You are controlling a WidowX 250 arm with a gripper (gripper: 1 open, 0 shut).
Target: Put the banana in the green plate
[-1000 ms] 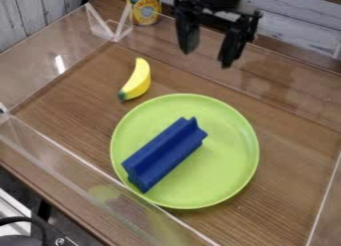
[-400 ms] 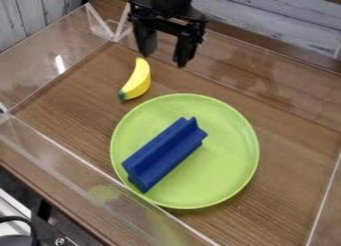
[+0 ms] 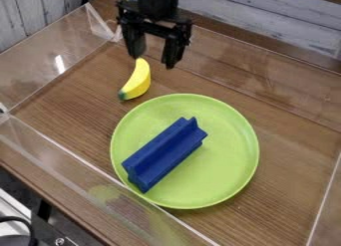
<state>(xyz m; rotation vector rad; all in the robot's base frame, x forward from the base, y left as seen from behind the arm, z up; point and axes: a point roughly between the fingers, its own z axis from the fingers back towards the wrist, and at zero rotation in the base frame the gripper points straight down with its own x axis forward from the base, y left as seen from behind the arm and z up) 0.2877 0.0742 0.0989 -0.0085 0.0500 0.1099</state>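
Observation:
A small yellow banana (image 3: 135, 80) lies on the wooden table, just left of and beyond the green plate (image 3: 226, 121). The plate is large, round and lime green, and a long blue angular block (image 3: 166, 152) rests on it. My black gripper (image 3: 150, 46) hangs pointing down just above and behind the banana's far end. Its two fingers stand apart with nothing between them, so it is open.
Clear plastic walls (image 3: 40, 140) fence the table on the left and front. A transparent triangular stand (image 3: 107, 26) and a yellow-labelled can (image 3: 144, 5) sit at the back, close behind the gripper.
The gripper has travelled left across the back of the table and sunk slightly, from above the plate's far right to just over the banana. It stayed open. Banana, plate and block are unmoved.

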